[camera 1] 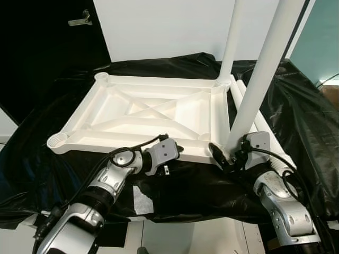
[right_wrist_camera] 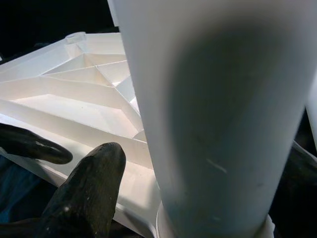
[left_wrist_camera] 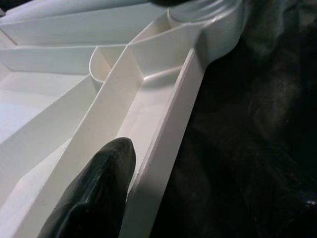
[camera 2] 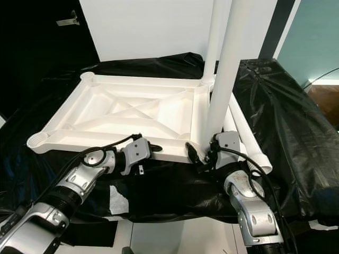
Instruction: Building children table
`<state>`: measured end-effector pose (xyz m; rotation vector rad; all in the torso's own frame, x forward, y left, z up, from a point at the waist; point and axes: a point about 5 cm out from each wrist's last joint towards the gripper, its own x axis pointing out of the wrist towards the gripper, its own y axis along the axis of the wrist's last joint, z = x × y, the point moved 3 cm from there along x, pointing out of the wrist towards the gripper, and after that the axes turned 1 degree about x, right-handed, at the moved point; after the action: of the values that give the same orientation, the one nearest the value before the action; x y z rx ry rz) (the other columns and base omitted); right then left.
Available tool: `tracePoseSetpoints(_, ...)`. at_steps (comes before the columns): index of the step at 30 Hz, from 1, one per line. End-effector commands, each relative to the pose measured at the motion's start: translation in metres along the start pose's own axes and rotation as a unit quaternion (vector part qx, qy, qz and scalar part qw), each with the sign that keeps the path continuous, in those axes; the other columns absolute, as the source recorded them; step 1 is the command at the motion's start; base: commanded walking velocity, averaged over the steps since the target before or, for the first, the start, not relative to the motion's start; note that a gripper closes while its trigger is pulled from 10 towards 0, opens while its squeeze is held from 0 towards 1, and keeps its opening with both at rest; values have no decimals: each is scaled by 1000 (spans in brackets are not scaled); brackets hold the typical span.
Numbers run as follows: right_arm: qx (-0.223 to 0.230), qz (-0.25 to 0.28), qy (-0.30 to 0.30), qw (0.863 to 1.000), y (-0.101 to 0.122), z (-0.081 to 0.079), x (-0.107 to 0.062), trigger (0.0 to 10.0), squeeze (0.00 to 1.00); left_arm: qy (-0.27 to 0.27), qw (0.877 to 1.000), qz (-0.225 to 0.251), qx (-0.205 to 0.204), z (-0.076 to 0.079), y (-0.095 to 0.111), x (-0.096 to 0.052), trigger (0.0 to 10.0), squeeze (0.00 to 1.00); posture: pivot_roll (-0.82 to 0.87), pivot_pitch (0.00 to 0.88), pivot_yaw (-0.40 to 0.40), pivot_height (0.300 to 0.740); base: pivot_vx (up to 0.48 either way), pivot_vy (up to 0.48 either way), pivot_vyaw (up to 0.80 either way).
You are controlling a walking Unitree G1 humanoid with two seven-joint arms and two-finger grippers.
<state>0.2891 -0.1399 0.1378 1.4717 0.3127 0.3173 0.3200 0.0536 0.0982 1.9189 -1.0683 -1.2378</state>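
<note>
White plastic fills the middle of the scene: a children's tabletop [camera 1: 153, 114] lies upside down, ribbed underside up, on a surface draped in black sheeting [camera 1: 296, 106]. 2 white legs stand upright in its right-hand corner sockets, the far leg [camera 1: 231, 42] at the back and the near leg [camera 1: 262, 74] at the front; 2 more loose legs [camera 2: 246, 135] lie on the sheeting just beside the tabletop's right edge.

The right gripper [camera 1: 226, 159] sits at the foot of the near leg, its fingers spread around the base; the head views do not settle whether they press on it. The right wrist view adds the close detail: 1 black finger [right_wrist_camera: 86, 191] lies just beside the leg with the socket collar below, the other on the leg's other side, mostly hidden.

The left gripper [camera 2: 151, 147] reaches the tabletop's near rim. Its wrist view shows 1 finger [left_wrist_camera: 96, 191] resting inside the rim wall; the other is hidden, so its grip cannot be told
</note>
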Motion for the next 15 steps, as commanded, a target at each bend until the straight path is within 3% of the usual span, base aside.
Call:
tracePoseSetpoints(1, 8, -1, 14, 1000, 0, -7, 0, 10000, 0, -23, 998, -61, -9, 11, -23, 4, 10000, 0, -131, 2, 52, 740, 0, 0, 0)
tracePoseSetpoints(9, 8, 2, 19, 1000, 3, -9, 3, 10000, 0, -10, 997, -70, -36, 13, -24, 18, 10000, 0, -123, 4, 47, 740, 0, 0, 0)
tracePoseSetpoints(10, 8, 2, 20, 1000, 3, -9, 3, 10000, 0, -21, 997, -67, -36, 16, -24, 18, 2784, 0, -122, 5, 46, 740, 0, 0, 0)
tracePoseSetpoints(11, 8, 2, 20, 1000, 3, -9, 3, 10000, 0, -21, 997, -67, -36, 16, -24, 18, 2784, 0, -122, 5, 46, 740, 0, 0, 0)
tracePoseSetpoints(12, 7, 2, 21, 1000, 3, -9, 3, 10000, 0, -37, 996, -65, -39, 21, -24, 18, 0, 0, -122, 6, 45, 740, 0, 0, 0)
tracePoseSetpoints(15, 5, 1, 23, 1000, 4, -9, 4, 10000, 0, -62, 995, -53, -52, 30, -24, 20, 0, 0, -121, 6, 44, 740, 0, 0, 0)
